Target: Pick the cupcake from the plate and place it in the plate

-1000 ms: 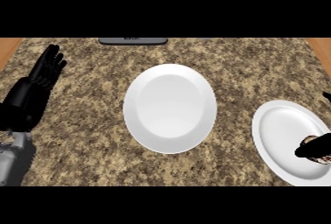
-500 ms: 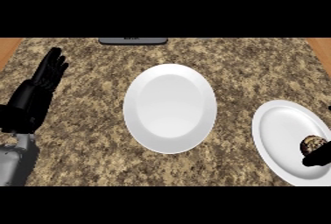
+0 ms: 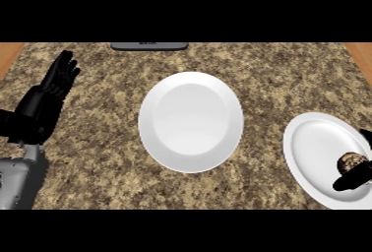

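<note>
A brown-topped cupcake (image 3: 352, 159) sits on the right-hand white plate (image 3: 316, 152), close to that plate's right rim at the view's edge. My right hand (image 3: 353, 179) shows only as a black piece just below the cupcake and touching it, and another higher up at the right edge; the rest of it is cut off by the right edge. A second white plate (image 3: 190, 120) lies bare in the middle of the counter. At the far left my left hand (image 3: 45, 101) rests open, fingers up, well away from both plates.
The counter top is speckled brown stone with wooden strips at both far corners. A dark flat object (image 3: 149, 46) lies at the back edge, behind the middle plate. My left forearm (image 3: 16, 179) fills the lower left corner.
My right hand has slid down, uncovering the cupcake on the right plate. The left hand has shifted slightly and stays open.
</note>
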`<state>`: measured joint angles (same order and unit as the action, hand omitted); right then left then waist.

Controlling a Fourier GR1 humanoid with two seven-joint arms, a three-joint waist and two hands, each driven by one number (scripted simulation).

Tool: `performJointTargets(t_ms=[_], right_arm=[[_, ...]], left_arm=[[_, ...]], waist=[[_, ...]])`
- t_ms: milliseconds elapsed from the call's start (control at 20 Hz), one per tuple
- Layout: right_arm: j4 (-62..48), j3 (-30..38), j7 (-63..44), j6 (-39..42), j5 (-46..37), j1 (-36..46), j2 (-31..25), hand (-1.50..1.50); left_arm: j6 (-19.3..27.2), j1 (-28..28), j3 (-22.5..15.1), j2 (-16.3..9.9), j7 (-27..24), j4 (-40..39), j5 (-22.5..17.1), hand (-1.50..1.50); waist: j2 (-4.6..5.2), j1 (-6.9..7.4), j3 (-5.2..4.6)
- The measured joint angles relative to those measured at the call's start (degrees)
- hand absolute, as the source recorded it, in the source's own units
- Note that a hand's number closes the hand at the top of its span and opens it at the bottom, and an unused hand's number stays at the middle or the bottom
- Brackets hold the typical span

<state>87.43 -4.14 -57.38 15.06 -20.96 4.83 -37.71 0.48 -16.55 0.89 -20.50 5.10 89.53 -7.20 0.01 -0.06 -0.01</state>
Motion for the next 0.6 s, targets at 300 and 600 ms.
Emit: performJointTargets(t_ms=[300,600], right_arm=[[-4.8,0.7,1.8,0.5,-3.0,-0.3,2.6,-1.5],[-8.5,1.1,6.3,-2.8,-9.0,0.3,3.3,1.5]], left_arm=[[-1.3,1.0,1.1,0.5,1.1,1.8,0.3,0.0],[-2.2,0.8,1.9,1.0,1.6,2.3,1.0,0.0]], waist=[[-0.02,0.12,0.0],[-0.19,0.11,-0.37]])
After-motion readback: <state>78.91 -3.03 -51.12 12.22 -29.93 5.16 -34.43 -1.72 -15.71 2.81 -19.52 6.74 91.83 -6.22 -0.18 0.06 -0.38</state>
